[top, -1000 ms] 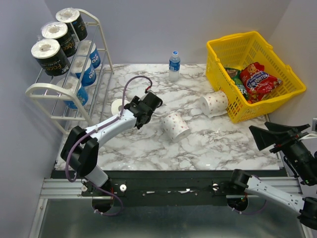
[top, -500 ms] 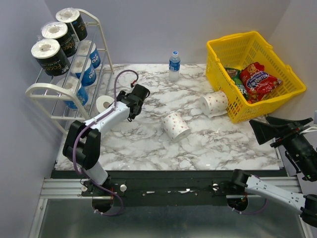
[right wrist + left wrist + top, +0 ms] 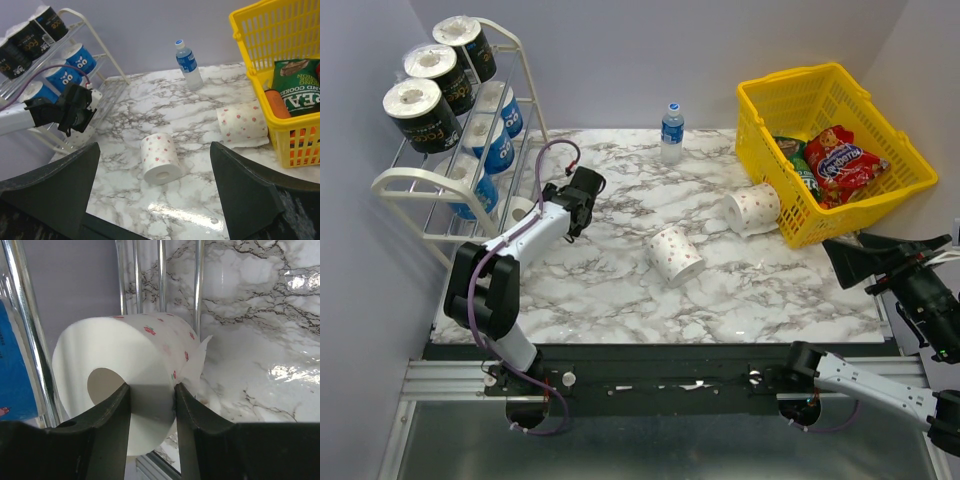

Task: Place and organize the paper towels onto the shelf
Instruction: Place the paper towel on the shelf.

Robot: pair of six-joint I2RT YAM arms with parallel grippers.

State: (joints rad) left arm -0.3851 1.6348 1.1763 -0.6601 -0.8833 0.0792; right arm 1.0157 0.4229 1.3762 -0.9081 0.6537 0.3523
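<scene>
A dotted paper towel roll (image 3: 135, 360) is held at the left of the frame, just at the bottom bars of the shelf (image 3: 400, 181), clamped by its end in the left pincer (image 3: 150, 390). A second roll (image 3: 675, 255) and a third roll (image 3: 753, 208) are seen lying on the desk (image 3: 620, 290). The right pincer (image 3: 154, 147) is held wide apart at lower right, empty.
</scene>
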